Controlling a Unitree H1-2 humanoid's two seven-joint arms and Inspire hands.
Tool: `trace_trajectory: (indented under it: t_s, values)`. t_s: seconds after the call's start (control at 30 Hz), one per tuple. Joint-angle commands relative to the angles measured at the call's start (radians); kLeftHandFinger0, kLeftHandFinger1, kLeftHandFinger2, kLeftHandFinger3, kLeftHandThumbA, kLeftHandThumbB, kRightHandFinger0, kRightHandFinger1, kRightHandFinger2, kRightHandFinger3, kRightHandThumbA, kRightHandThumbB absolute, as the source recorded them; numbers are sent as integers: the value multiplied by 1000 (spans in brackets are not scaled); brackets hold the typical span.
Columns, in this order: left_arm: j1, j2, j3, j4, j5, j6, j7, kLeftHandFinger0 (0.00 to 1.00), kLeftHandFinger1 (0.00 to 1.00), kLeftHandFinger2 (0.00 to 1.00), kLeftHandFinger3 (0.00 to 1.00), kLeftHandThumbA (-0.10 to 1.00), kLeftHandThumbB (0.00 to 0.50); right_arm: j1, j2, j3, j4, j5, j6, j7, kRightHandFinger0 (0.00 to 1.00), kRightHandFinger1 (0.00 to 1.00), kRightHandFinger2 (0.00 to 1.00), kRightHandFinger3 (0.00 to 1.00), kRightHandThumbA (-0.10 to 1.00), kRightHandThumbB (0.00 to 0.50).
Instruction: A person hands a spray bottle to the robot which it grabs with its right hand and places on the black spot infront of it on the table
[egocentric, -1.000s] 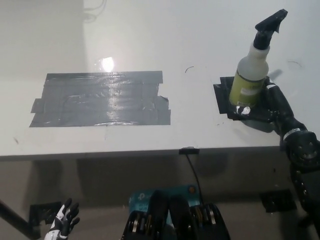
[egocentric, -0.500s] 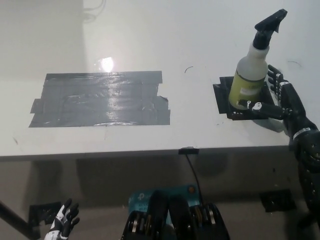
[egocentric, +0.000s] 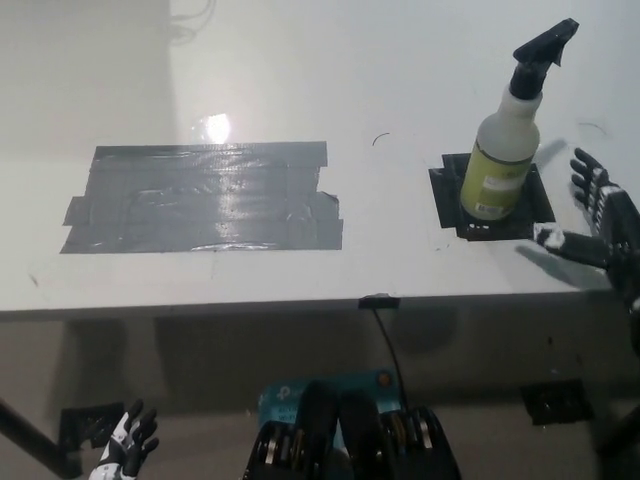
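The spray bottle, white with a yellow-green label and a black trigger head, stands upright on the small black spot at the table's right. My black right hand is open to the right of the bottle, apart from it, fingers spread above the table's front right edge. My white left hand hangs low at the lower left, below the table, fingers apart and holding nothing.
A large patch of grey tape covers the white table left of centre. A black cable clip sits on the front edge, its cable dropping down. Dark floor marks lie below the table.
My right hand drew back to the right. The bottle stays upright on the black spot. The left hand has not moved.
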Motion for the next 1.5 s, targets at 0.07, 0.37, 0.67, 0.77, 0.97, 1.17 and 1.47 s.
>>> trace_trajectory:
  t_s: [0.07,0.37,0.67,0.77,0.97,1.17,1.47]
  values:
    - [-20,15,5,-10,-7,-32,-5,1000,1000,1000,1000,967,287,255,-37,-53,-585,216,27,86,1000,1000,1000,1000,1000,499]
    - [-36,24,0,-15,-7,-9,-16,1000,1000,1000,1000,964,271,651,19,1,-1121,192,-57,20,1000,1000,1000,1000,1000,500]
    - [-26,22,-5,-32,1,2,-16,1000,1000,1000,1000,983,268,832,154,211,-1063,-13,-227,57,1000,1000,1000,1000,1000,500]
    - [-25,25,-8,-36,4,2,-19,1000,1000,1000,1000,986,256,820,174,221,-860,-45,-334,40,1000,1000,1000,1000,1000,413]
    - [-30,28,-14,-41,-2,3,-26,1000,1000,1000,1000,982,261,749,173,205,-554,-90,-414,11,1000,1000,1000,1000,1000,480]
    - [-39,31,-21,-39,-4,5,-33,1000,1000,1000,1000,956,239,727,161,189,-446,-153,-458,-22,1000,1000,1000,1000,1000,500]
    - [-51,34,-26,-21,-6,5,-36,1000,1000,1000,1000,994,259,739,164,199,-431,-126,-473,-3,1000,1000,1000,1000,1000,466]
